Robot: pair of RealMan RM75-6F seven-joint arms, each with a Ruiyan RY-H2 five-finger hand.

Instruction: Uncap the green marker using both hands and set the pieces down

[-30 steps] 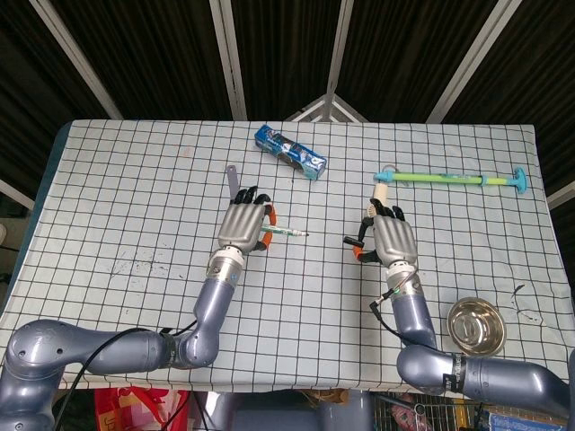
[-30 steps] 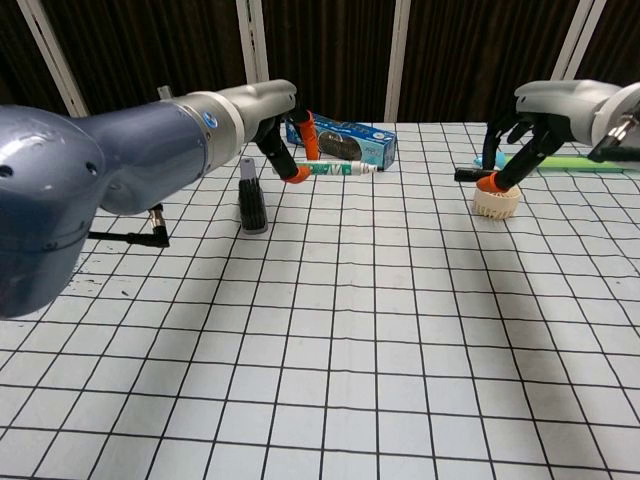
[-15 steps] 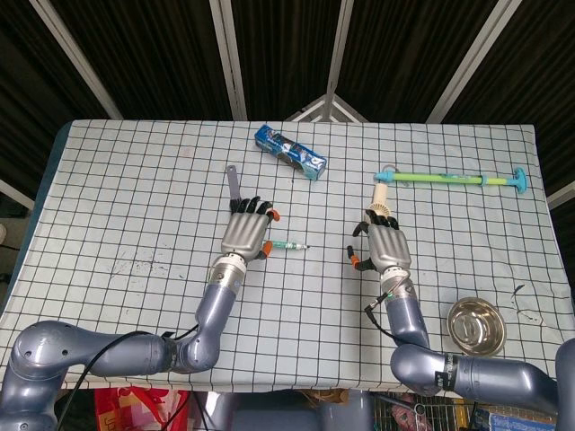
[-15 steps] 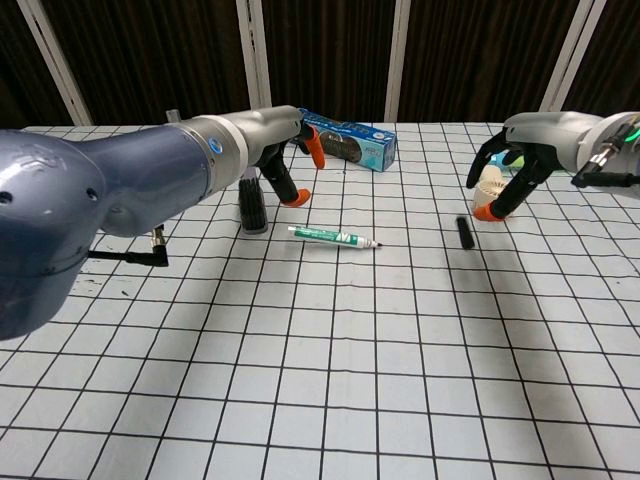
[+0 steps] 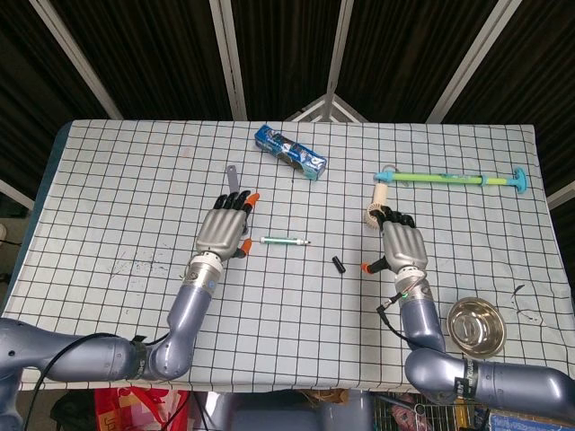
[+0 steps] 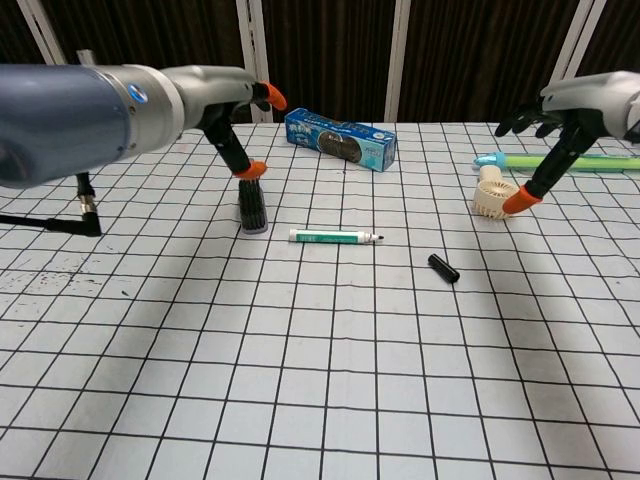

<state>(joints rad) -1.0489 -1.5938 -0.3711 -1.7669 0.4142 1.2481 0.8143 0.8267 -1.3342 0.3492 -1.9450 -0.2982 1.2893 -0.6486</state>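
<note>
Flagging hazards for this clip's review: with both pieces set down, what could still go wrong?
The cap is round and lies loose, so it might roll. The green marker lies with its tip bare, which could mark the table. The left robot hand hangs beside the upright black brush and could topple it.

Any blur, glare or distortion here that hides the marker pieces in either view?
Head view: sharp, evenly lit, no glare; marker and cap are small but clear. Chest view: the near left arm looms large from wide-angle perspective; soft shadows on the table; both pieces stay sharp.
</note>
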